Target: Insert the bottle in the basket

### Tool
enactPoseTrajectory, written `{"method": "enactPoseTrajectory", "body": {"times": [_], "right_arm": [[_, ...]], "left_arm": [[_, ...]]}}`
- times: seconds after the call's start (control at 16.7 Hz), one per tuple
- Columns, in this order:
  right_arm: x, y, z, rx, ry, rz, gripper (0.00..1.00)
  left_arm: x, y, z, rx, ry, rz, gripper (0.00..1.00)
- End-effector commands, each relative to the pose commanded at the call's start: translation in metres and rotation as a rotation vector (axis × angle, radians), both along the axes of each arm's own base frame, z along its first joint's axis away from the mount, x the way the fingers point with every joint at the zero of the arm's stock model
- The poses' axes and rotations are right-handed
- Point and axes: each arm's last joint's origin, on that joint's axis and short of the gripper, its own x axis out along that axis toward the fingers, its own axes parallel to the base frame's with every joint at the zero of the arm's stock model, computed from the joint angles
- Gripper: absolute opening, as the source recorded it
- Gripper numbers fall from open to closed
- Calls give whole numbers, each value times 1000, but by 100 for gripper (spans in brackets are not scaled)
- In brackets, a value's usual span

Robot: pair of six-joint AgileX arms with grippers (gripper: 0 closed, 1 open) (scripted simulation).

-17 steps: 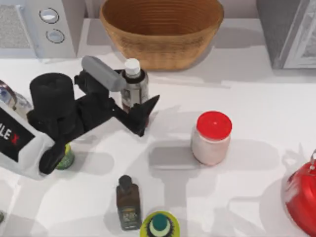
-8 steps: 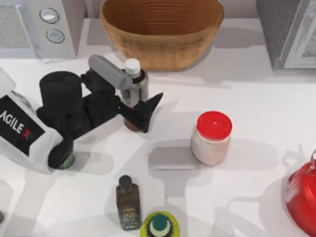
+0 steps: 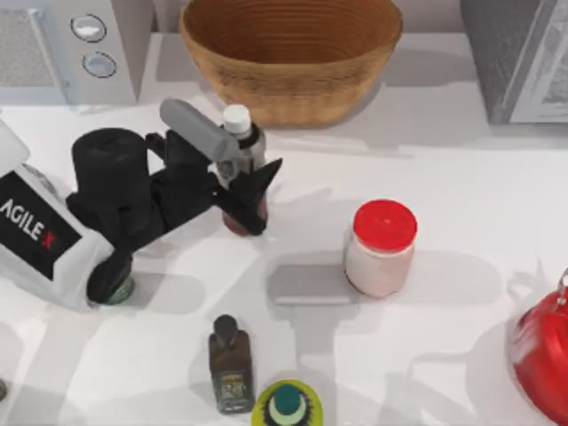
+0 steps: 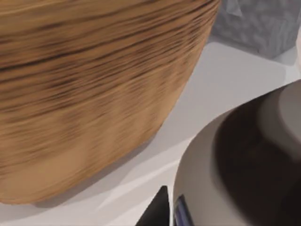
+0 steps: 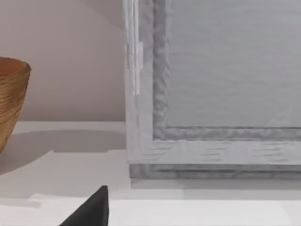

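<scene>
The bottle [image 3: 238, 124], white-capped with a silver band and a reddish-brown base, stands upright just in front of the basket [image 3: 290, 53], a wide tan wicker bowl at the back centre. My left gripper [image 3: 247, 179] reaches in from the left, its black fingers closed against the bottle's body. In the left wrist view the bottle's shoulder [image 4: 244, 155] sits very close, with the basket's woven wall [image 4: 84, 94] right behind it. One dark fingertip [image 5: 96, 207] of my right gripper appears in the right wrist view, beside a grey appliance.
A red-lidded jar [image 3: 382, 247] stands right of the bottle. A dark olive bottle [image 3: 231, 364] and a yellow-green jar [image 3: 286, 406] sit near the front edge. A red kettle [image 3: 543, 355] is at the front right. Grey appliances [image 3: 75, 44] [image 3: 524, 53] flank the basket.
My left gripper slid right until it straddled the bottle, then its fingers drew in against the bottle's sides. The bottle's cap has stayed in place.
</scene>
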Motion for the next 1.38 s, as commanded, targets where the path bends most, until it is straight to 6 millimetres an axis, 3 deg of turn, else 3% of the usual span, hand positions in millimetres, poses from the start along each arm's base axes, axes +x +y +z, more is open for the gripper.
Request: {"method": "enactPoseTrajectory", "body": {"times": [0.18, 0.24, 0.84, 1.14, 1.38], "right_arm": [[0, 0, 0, 0, 0, 0, 100], [0, 0, 0, 0, 0, 0, 100], [0, 0, 0, 0, 0, 0, 100], [0, 0, 0, 0, 0, 0, 100], [0, 0, 0, 0, 0, 0, 100]], "left_arm": [[0, 0, 0, 0, 0, 0, 2], [0, 0, 0, 0, 0, 0, 0], [-1, -1, 4, -2, -14, -14, 0], [-19, 1, 54, -34, -137, -122, 0], [-44, 28, 96, -44, -192, -153, 0]]}}
